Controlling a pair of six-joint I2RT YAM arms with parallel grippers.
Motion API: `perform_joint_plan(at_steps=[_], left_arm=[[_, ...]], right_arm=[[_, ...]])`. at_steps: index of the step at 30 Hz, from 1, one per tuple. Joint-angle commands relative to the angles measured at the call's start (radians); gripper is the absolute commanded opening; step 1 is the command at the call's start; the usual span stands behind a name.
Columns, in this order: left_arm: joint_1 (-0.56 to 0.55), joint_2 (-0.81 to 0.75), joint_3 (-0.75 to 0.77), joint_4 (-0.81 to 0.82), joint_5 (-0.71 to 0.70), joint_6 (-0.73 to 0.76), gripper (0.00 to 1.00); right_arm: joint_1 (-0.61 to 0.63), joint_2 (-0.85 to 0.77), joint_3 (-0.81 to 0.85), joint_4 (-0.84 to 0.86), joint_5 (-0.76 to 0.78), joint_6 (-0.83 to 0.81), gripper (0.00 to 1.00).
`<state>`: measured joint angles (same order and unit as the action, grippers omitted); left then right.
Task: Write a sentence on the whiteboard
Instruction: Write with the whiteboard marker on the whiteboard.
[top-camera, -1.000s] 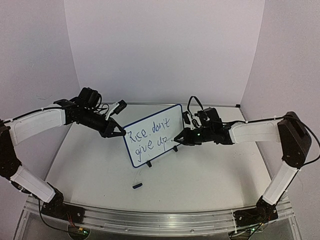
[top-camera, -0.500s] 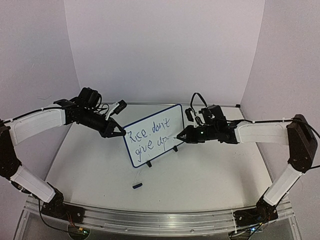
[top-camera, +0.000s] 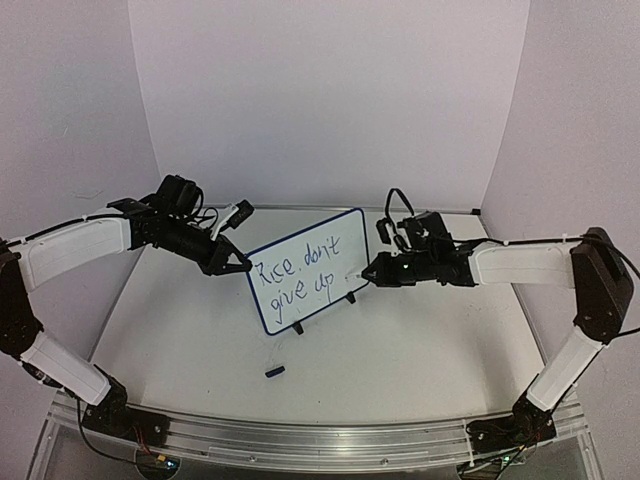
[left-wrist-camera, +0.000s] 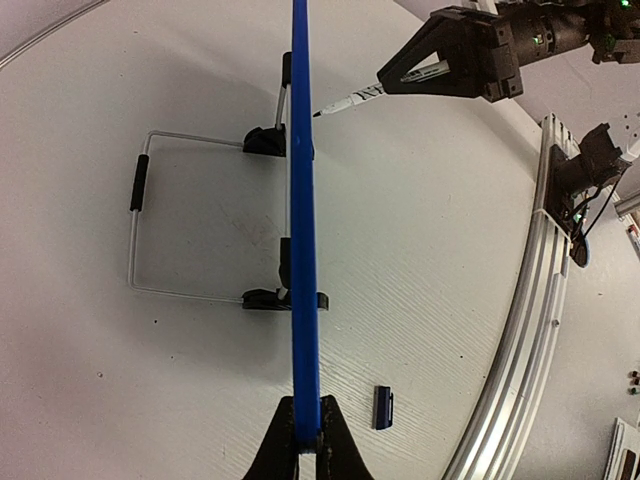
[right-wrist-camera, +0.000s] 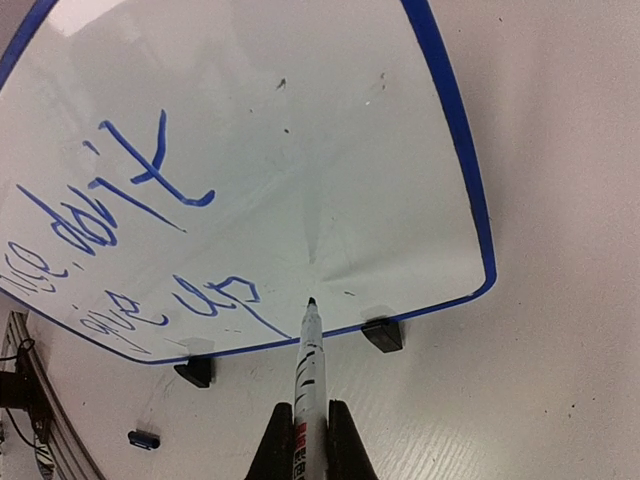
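Note:
The whiteboard (top-camera: 345, 235) stands tilted on the table, blue-framed, and shows edge-on as a blue line (left-wrist-camera: 302, 200) in the left wrist view. The sentence (top-camera: 300, 272) reads "Rice, don't give up" in two lines (right-wrist-camera: 130, 200). My left gripper (top-camera: 243, 266) is shut on the board's left edge (left-wrist-camera: 307, 440). My right gripper (top-camera: 372, 272) is shut on a white marker (right-wrist-camera: 308, 370). The marker tip hovers just off the board's lower right, just right of "up", and is just short of its own reflection there.
A dark marker cap (top-camera: 274, 371) lies on the table in front of the board (left-wrist-camera: 383, 407). Two black clip feet (right-wrist-camera: 382, 333) and a wire stand (left-wrist-camera: 135, 220) hold the board up. An aluminium rail (top-camera: 320, 430) runs along the near edge.
My right gripper has moved right and slightly up, carrying the marker tip a little farther right of "up". The left gripper and board stayed put.

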<state>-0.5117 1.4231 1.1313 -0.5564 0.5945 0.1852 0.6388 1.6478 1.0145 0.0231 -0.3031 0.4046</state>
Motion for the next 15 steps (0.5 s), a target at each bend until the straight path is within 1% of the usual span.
perform_joint_plan(at_steps=[1, 15], left_arm=[[-0.014, 0.028, 0.014, -0.034, -0.004, 0.001, 0.0], [-0.014, 0.03, 0.013, -0.035, -0.005, 0.002, 0.0]], right_arm=[[-0.001, 0.026, 0.041, -0.007, -0.014, -0.02, 0.0], [0.0, 0.053, 0.067, 0.001, -0.034, -0.022, 0.0]])
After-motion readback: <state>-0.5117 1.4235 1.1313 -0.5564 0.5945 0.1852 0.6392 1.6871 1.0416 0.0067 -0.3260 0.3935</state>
